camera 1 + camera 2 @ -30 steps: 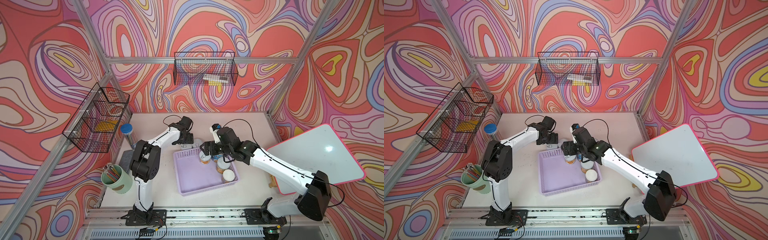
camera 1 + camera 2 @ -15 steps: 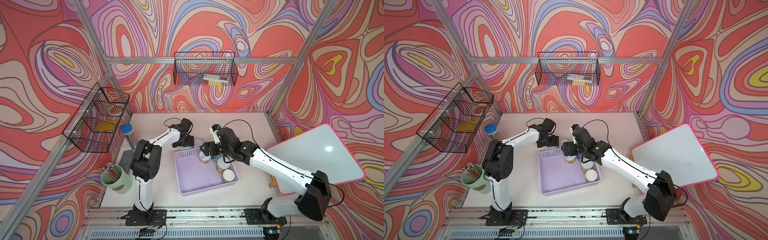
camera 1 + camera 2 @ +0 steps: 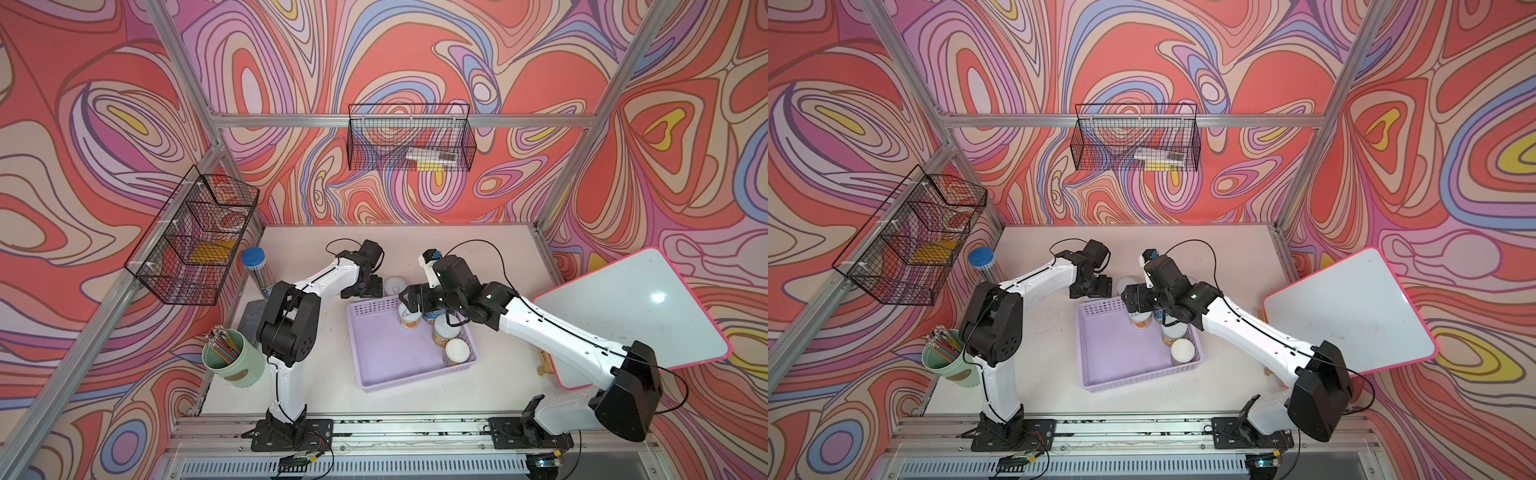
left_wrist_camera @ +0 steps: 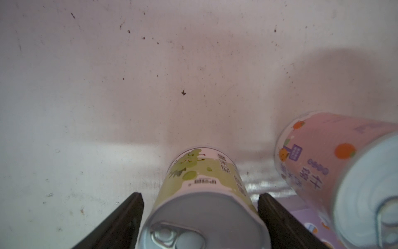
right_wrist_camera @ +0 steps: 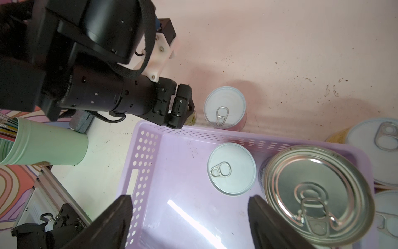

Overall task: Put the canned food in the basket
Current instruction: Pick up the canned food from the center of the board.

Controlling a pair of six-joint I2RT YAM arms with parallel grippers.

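1. Since one second ago, slight move of left gripper [image 4: 199, 195] toward 6 o'clock, closer to far rim of basket [image 3: 386, 353]; right arm about as before.
2. Left gripper: fingers on both sides of upright green-label can [image 4: 193, 172], very close to it; contact not possible to tell, so clamped or not unclear.
3. Green-label can on table [image 3: 498, 249], just outside basket at its 11 o'clock corner; pink-label can [image 4: 318, 155] just beside it toward 3 o'clock, also outside.
4. Right gripper [image 5: 189, 197]: fingers wide apart, nothing between, above bare basket floor.
5. Just beyond right gripper, upright small can [image 5: 231, 169] inside basket near 12 o'clock wall; bigger can [image 5: 316, 198] close beside it on 3 o'clock side.
6. Third can [image 3: 444, 332] and fourth can [image 3: 456, 351] inside, along 3 o'clock wall of basket.
7. Pale green cup [image 3: 235, 361] with pencils at 8 o'clock of basket, well apart.
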